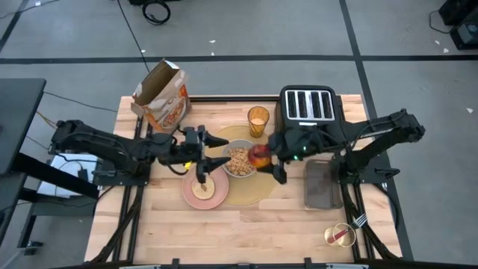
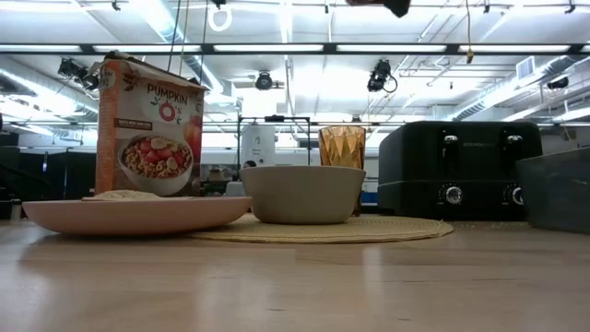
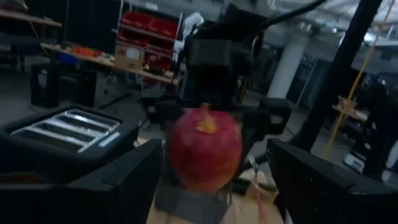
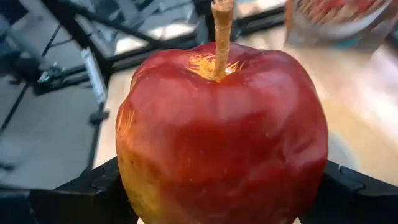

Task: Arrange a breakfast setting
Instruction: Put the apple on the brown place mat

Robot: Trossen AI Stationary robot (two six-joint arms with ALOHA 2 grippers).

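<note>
Over table (image 1: 284, 224): right gripper (image 1: 270, 158) clamps apple (image 1: 259, 155), stem-axis tilted upward.

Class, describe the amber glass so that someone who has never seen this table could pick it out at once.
Find the black toaster at the table's far edge. Just beside it, toward the cereal box, the amber glass stands upright behind the grey bowl. It is the only see-through, faceted, honey-coloured thing there.

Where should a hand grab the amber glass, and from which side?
Grip the amber glass across its faceted wall, coming straight down from above. It stands upright with its mouth open, hemmed in by the toaster and the grey bowl, so a sideways approach looks cramped. The right hand holds the apple.
</note>
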